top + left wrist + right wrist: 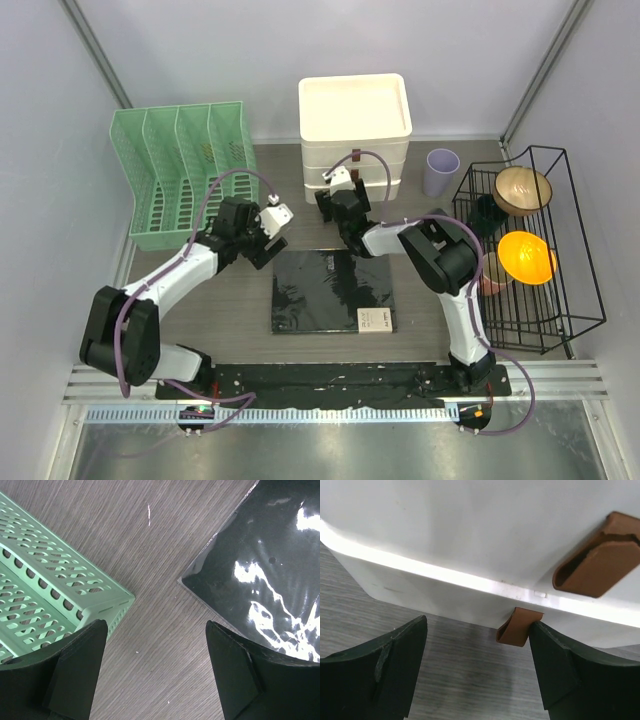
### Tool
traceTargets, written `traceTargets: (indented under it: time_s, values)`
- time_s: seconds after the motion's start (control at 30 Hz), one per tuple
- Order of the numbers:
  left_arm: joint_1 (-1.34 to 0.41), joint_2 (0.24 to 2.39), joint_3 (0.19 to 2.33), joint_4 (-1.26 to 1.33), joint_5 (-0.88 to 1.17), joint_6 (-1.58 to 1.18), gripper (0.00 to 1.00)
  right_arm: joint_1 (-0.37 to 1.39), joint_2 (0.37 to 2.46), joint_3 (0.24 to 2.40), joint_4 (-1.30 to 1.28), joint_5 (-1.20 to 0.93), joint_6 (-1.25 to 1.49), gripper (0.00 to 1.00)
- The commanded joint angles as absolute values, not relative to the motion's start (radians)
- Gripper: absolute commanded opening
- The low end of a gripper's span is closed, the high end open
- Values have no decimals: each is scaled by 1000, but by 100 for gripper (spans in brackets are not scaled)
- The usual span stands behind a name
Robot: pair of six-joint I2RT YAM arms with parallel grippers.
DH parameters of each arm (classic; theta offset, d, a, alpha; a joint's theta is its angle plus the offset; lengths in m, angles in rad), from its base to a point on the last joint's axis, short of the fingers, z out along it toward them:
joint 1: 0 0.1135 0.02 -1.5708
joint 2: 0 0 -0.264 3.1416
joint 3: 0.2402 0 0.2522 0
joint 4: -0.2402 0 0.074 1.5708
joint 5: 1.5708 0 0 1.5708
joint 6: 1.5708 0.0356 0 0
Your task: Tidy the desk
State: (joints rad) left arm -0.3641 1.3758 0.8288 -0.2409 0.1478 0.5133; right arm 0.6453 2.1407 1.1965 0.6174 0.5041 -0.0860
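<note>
Left gripper hangs spread wide and empty over the bare desk, between a corner of the green file rack and a corner of the glossy black notebook. The right gripper is just as wide and holds nothing. It faces the lowest white drawer, and a brown pull tab sits just inside its right finger.

The desk fills the floor of the booth, and a black rail runs along its near edge. The notebook lies flat in the middle, with a small white label at its near right corner. A black wire rack on the right holds bowls, one of them orange. Farther back, the file rack stands on the left, the white drawers are stacked in the centre, and a lilac cup is beside them.
</note>
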Motion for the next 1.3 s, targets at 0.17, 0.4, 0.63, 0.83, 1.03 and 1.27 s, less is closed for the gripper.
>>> traceTargets:
  time_s: [0.17, 0.4, 0.63, 0.83, 1.03, 1.27]
  values:
    - [-359, 1404, 828, -192, 169, 546, 84, 650, 2190, 1315, 847, 515, -170, 89]
    - [-359, 1411, 838, -213, 204, 549, 84, 652, 2197, 1321, 844, 520, -178, 90]
    - [-359, 1394, 873, -284, 261, 537, 84, 669, 2071, 1198, 702, 489, -154, 90]
    - [-362, 1379, 877, -299, 301, 528, 84, 680, 1887, 1125, 381, 384, -64, 90]
    - [-365, 1370, 871, -305, 345, 508, 85, 683, 1720, 1071, 140, 322, -124, 94]
    - [-425, 1379, 865, -321, 347, 492, 86, 680, 1548, 993, -118, 195, -260, 94]
